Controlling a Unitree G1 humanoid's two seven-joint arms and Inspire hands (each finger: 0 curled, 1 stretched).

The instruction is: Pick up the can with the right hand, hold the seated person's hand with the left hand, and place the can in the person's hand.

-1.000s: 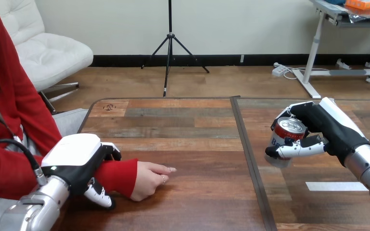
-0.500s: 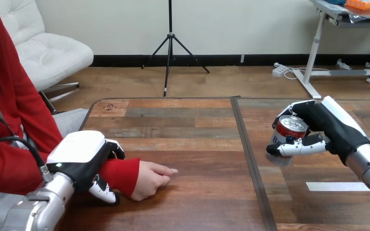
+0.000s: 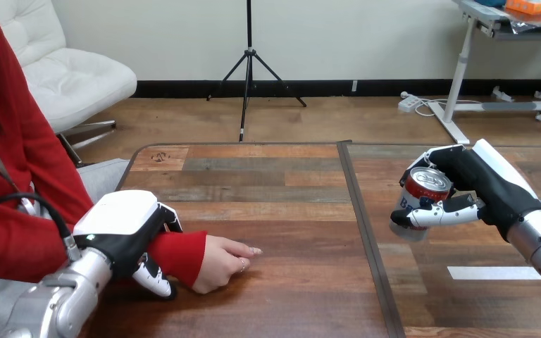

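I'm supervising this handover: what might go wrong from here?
The person's hand lies knuckles-up on the wooden table, so the red-topped metal can may find no open palm. The right hand holds the can far across the table; it might slip in transit. The left hand, curled round the red-sleeved wrist, could squeeze.

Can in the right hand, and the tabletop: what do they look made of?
Red-topped cylindrical drink can: likely thin metal, probably aluminium, judging by the silvery lid and the glossy printed body. Brown plank-patterned tabletop: wood or wood-look laminate, can't tell which. It shows mixed-tone boards with grain, a low sheen, and a dark strip along the middle seam.
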